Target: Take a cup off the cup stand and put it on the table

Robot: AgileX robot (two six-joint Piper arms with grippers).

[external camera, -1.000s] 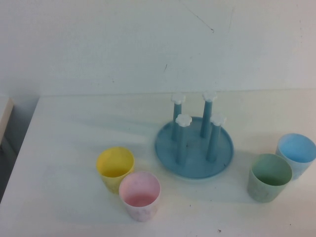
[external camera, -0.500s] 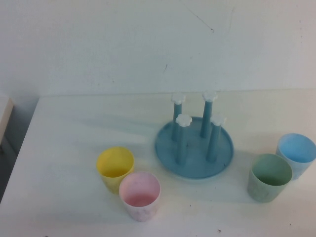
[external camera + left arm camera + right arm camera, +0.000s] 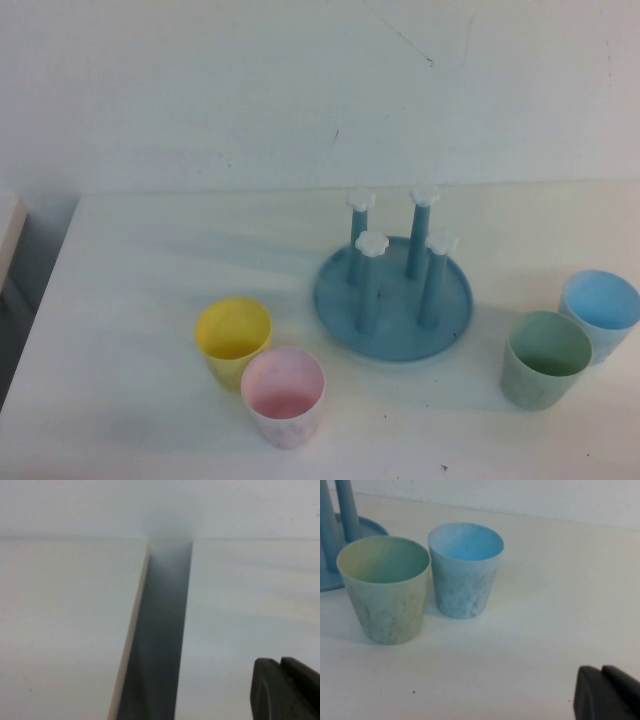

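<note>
The pale pink cup [image 3: 283, 395] stands upright, mouth up, on the white table [image 3: 140, 290] at the front left, touching the yellow cup [image 3: 233, 340]. The blue cup stand [image 3: 393, 300] sits at the centre, and its four white-capped pegs are bare. Neither arm shows in the high view. My left gripper [image 3: 280, 672] is shut and empty, over bare table next to a dark gap at the table's edge. My right gripper [image 3: 601, 680] is shut and empty, well above the table, short of the green and blue cups.
A green cup [image 3: 545, 358] and a blue cup [image 3: 600, 312] stand upright at the right of the stand; they also show in the right wrist view as green [image 3: 385, 587] and blue [image 3: 465, 567], with the stand's edge [image 3: 335, 535] behind. A white wall backs the table.
</note>
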